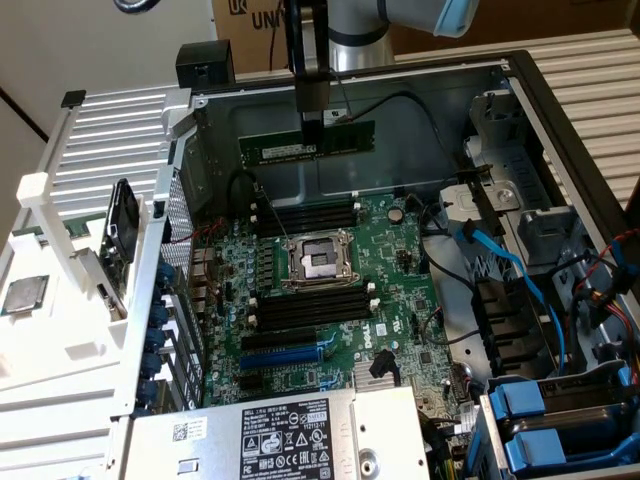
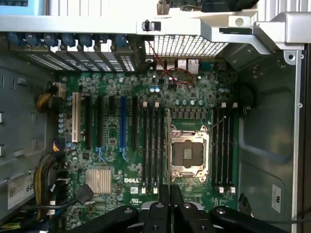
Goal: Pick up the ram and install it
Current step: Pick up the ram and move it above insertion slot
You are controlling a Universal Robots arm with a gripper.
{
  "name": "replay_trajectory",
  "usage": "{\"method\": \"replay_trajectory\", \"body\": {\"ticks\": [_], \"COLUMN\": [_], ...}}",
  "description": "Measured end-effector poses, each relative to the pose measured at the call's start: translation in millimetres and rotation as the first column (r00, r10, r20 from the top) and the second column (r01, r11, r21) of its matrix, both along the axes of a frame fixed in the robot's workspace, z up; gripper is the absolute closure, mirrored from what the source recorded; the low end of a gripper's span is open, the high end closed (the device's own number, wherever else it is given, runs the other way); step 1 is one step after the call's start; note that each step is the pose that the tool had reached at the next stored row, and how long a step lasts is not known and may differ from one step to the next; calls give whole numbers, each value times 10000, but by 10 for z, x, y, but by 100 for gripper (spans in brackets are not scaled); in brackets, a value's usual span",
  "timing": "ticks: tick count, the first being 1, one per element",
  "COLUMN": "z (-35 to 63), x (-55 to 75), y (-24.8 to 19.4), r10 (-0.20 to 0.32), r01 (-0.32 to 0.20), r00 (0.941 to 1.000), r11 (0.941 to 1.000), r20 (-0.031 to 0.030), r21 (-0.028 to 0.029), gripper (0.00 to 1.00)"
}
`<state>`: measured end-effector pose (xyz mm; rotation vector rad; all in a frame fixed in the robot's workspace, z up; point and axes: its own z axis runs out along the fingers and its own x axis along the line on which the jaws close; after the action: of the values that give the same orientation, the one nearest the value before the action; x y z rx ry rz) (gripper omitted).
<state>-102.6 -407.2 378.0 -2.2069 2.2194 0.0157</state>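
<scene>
With end effector (image 1: 313, 130) pinching ram (image 1: 345, 137) above motherboard (image 1: 400, 270), looks mid-carry; likely needs squaring to a slot (image 1: 305, 214) before seating.

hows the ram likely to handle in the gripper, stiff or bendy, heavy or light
Probably stiff: the ram juts straight out both sides of the gripper, which pinches it mid-length, with no droop. Likely light: a thin flat board. Perhaps fragile if pushed askew, being bare circuitry.
</scene>
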Motion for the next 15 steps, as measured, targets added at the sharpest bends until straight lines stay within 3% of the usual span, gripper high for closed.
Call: {"method": "replay_trajectory", "body": {"ticks": [15], "z": [-273], "x": [10], "y": [-1], "r10": [-251], "r01": [251], "r00": [9997], "r11": [9997], "r20": [-1], "r21": [0], "gripper": [87]}}
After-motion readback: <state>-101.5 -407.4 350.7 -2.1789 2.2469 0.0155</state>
